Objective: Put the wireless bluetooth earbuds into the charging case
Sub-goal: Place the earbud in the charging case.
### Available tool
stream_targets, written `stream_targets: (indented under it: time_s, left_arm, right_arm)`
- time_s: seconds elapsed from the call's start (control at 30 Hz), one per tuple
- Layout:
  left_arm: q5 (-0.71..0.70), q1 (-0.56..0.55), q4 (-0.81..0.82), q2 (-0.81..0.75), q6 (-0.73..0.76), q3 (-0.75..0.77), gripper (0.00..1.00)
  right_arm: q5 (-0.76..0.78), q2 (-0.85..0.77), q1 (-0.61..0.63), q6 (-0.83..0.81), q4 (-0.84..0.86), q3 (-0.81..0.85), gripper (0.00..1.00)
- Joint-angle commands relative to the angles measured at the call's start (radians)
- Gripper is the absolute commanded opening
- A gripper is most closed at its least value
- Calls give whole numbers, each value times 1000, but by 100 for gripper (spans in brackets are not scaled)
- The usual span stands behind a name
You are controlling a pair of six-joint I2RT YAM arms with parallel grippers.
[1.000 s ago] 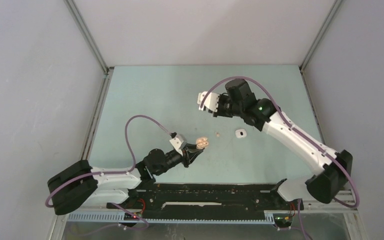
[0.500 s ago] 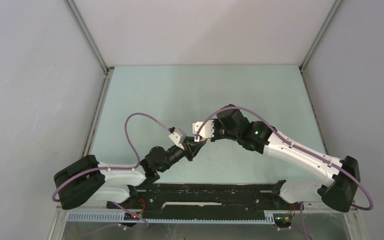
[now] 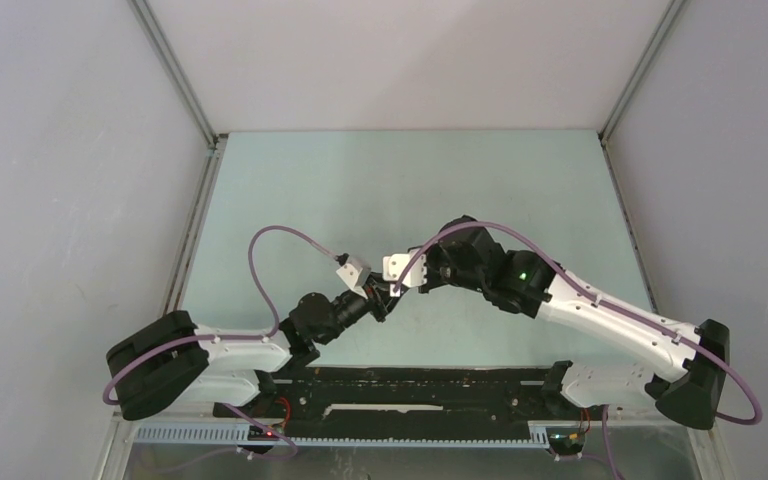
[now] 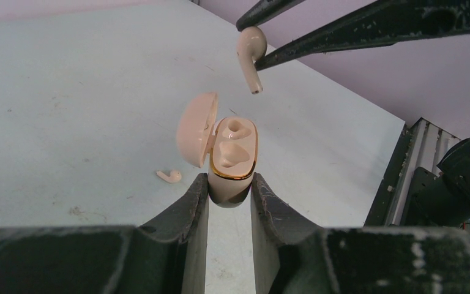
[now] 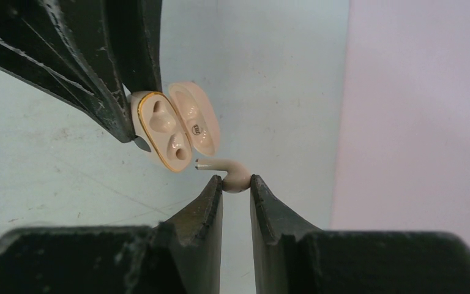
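You see the charging case (image 4: 232,160) in smooth, glossy beige plastic, with a thin gold band of metallic sheen around its rim; the moulded wells inside are just as shiny. The held earbud (image 5: 232,173) has the same glossy beige plastic skin, and so does the loose earbud (image 4: 169,176). The fingers (image 4: 186,211) of the left gripper (image 4: 229,179) look matt black and rough, flecked with pale scuffs; those of the right gripper (image 5: 235,179) match. The surface (image 4: 67,92) is matt pale blue-green, lightly scratched and smudged.
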Motion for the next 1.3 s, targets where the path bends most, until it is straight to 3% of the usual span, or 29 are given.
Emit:
stream_targets:
  time_s: [0.0, 0.93, 1.27]
  left_arm:
    - [11, -4, 60, -21, -9, 26, 0]
    - [64, -4, 115, -34, -94, 26, 0]
    - [64, -4, 114, -25, -107, 31, 0]
  right_arm:
    - [-28, 2, 20, 7, 10, 2, 0]
    - [194, 52, 152, -81, 137, -36, 0]
    - [203, 36, 159, -76, 155, -37, 0]
